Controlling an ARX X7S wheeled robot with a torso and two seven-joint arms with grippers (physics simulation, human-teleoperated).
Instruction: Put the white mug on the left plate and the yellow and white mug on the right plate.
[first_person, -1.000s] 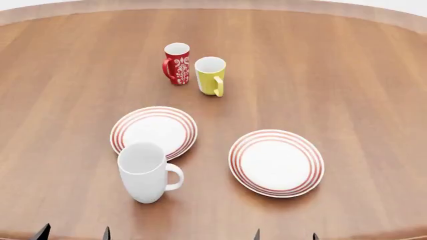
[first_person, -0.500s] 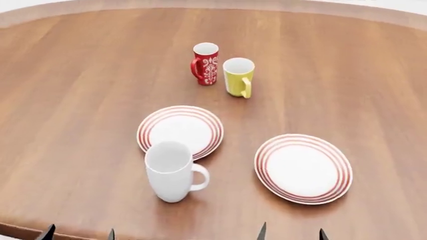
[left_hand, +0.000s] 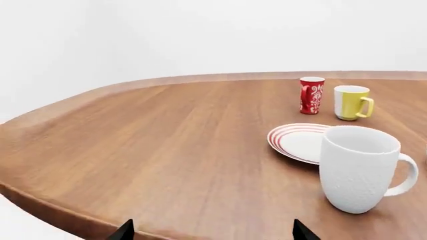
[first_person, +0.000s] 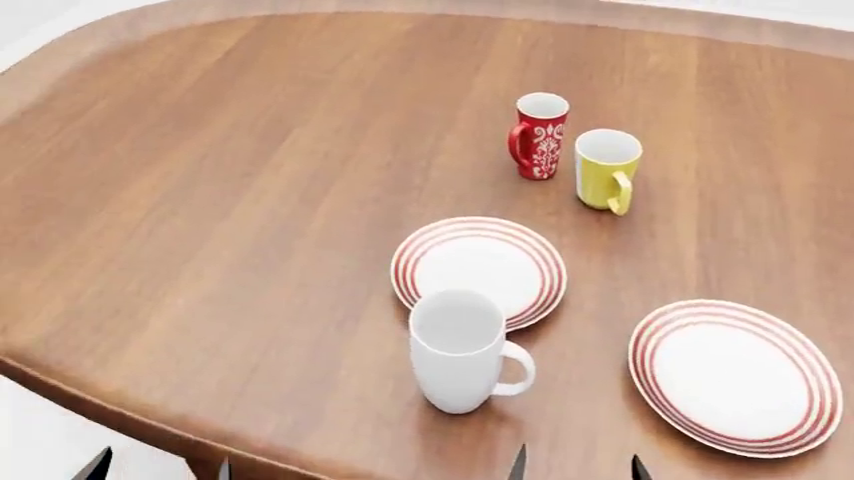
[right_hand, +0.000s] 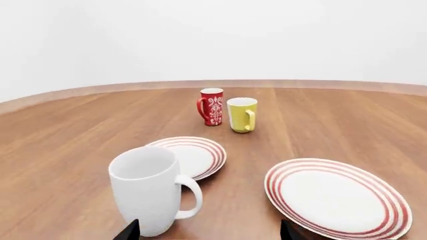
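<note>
I am holding both grippers low at the near edge of the table (first_person: 200, 200). The left gripper (first_person: 158, 466) and the right gripper (first_person: 575, 464) are showing only dark fingertips set apart, gaping, with nothing between them. The white mug (first_person: 458, 350) is standing upright on the wood, just in front of the left plate (first_person: 478, 269), its handle pointing toward the right plate (first_person: 735, 373). The yellow mug (first_person: 606, 171) is sitting farther back, just beside a red mug (first_person: 538, 135). Both plates are lying bare.
</note>
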